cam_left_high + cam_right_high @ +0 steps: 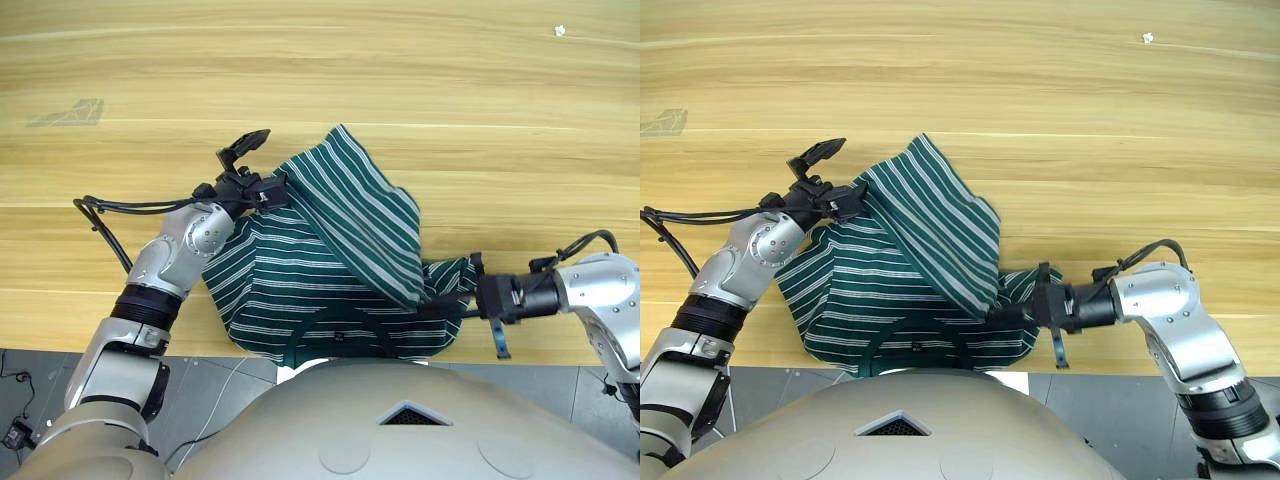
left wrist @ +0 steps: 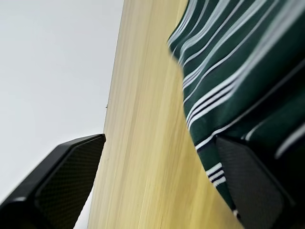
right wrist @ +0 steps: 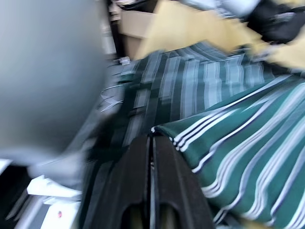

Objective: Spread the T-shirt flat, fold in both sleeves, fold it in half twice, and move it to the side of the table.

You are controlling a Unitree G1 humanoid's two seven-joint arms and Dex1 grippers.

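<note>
A green T-shirt (image 1: 330,260) with thin white stripes lies rumpled on the pale wooden worktop (image 1: 400,80), at the lower centre of the head views. Its neckline hangs just over the worktop's near edge. One broad flap is folded over diagonally, running from a peak near the middle of the frame down towards the lower right.

The left pincer (image 1: 268,160) sits at the upper left corner of the shirt and is spread wide. One finger (image 1: 245,145) points up and away over bare wood, and the other is against the cloth. In the left wrist view that second finger (image 2: 248,186) has striped fabric draped against it, while the first (image 2: 57,186) stands well apart from it.

The right pincer (image 3: 151,143) is at the shirt's lower right corner, at the right of the head views near the worktop's edge. Its fingers are pressed together, with the striped edge of the shirt caught at their tips and the cloth bunched towards them.

A small white scrap (image 1: 560,30) lies on the worktop at the upper right, well apart from the shirt.
</note>
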